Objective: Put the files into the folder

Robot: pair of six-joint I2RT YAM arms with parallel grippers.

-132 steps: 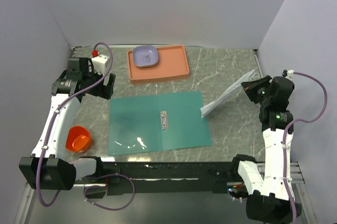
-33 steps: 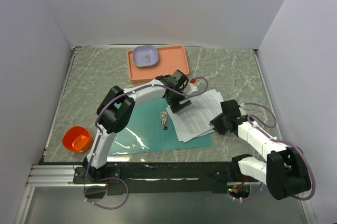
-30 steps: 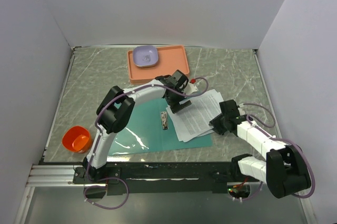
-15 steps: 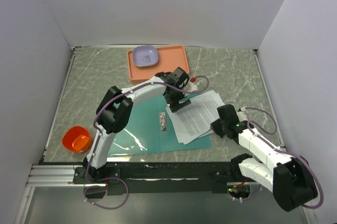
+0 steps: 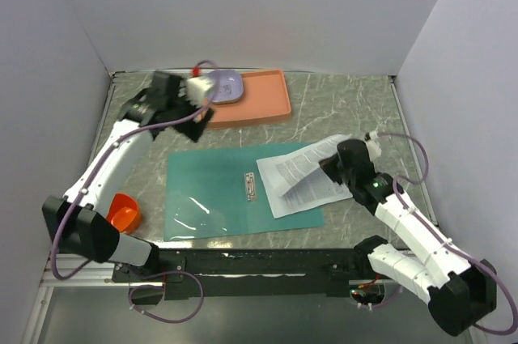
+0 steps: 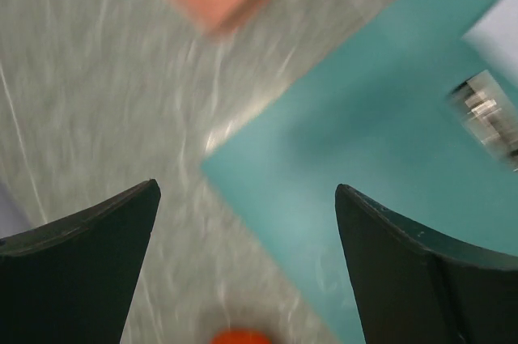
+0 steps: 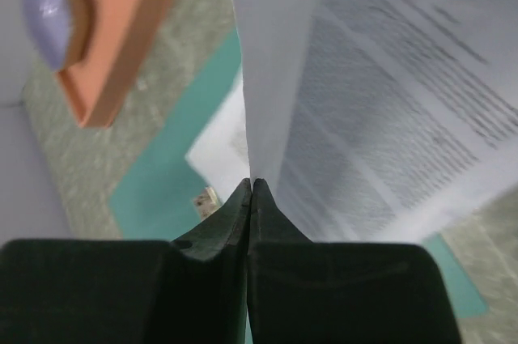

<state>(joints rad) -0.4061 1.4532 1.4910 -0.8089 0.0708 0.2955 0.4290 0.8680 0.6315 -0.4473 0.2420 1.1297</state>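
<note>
The teal folder (image 5: 206, 190) lies open and flat in the middle of the table, its metal fastener (image 5: 252, 184) at the spine. The files (image 5: 299, 182), white printed sheets, rest on its right half. My right gripper (image 5: 330, 164) is shut on their right edge and holds a sheet tilted up off the stack. In the right wrist view the jaws (image 7: 252, 184) pinch the files (image 7: 388, 109) above the folder (image 7: 162, 170). My left gripper (image 5: 162, 97) hangs open and empty at the far left. It (image 6: 247, 190) is above the folder's corner (image 6: 380, 150).
An orange-pink tray (image 5: 259, 101) with a lavender bowl (image 5: 224, 85) stands at the back, close to the left gripper. An orange cup (image 5: 121, 213) sits at the near left, next to the left arm. White walls close in three sides.
The left arm has swung off the files back to the far left by the tray. The right gripper has closed on the files' right edge and raised it.
</note>
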